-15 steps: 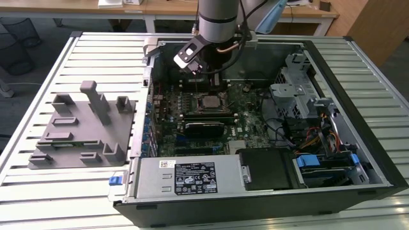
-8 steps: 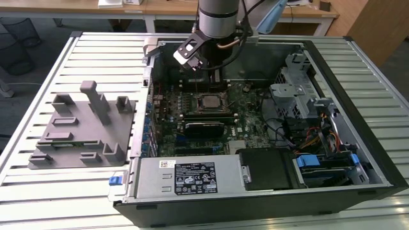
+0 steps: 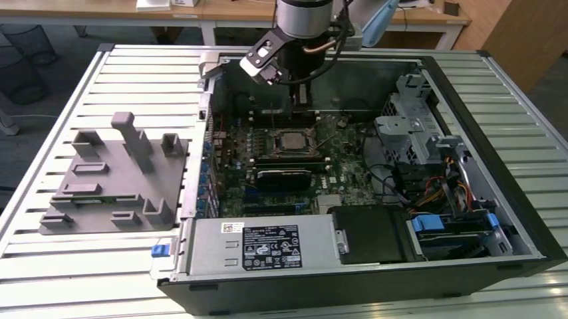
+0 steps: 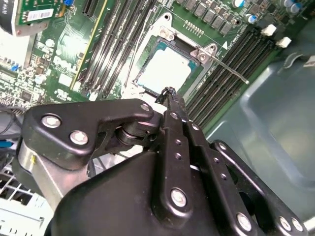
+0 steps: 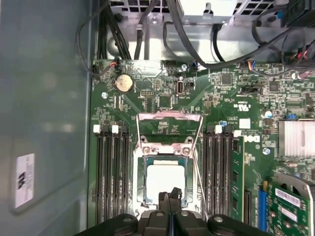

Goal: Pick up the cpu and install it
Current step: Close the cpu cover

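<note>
Cpu (image 3: 290, 141) flat in the socket (image 5: 139, 172); fingers (image 5: 165, 201) shut above it

You'll find the cpu near the centre of the exterior view, lying in the open socket on the board (image 3: 346, 179) inside the case (image 3: 497, 133); treat it as light, stiff and fragile; its metal top looks smooth and probably slippery, so by my judgement two opposite edges are the safe hold, never the underside; in the first wrist view your fingers are pressed together with nothing between them, their tips over one edge of the cpu; whether they touch its top I cannot tell.
</note>
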Controlling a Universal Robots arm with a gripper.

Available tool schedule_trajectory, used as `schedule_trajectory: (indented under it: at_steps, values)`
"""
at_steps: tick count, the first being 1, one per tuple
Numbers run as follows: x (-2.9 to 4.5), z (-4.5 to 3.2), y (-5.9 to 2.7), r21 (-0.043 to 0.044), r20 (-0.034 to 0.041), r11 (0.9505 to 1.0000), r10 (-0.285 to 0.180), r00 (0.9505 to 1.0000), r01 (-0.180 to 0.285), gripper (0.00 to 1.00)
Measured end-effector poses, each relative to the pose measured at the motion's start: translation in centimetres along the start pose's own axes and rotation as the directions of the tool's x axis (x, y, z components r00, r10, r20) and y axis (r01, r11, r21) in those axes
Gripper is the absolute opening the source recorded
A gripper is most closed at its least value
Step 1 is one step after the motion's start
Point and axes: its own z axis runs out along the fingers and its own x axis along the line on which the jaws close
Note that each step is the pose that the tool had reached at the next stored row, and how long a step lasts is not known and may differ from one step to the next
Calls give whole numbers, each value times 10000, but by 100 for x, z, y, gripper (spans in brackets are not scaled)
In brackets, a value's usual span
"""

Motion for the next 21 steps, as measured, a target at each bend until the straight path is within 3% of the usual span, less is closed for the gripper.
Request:
schedule_trajectory:
  at_steps: [9,15,21]
  values:
    - [-74,1,8,-1,-3,10000,0,10000,0,11]
    - [-75,6,186,6,0,10000,-1,10000,1,11]
    - [-75,-73,213,4,-5,10000,0,10000,0,11]
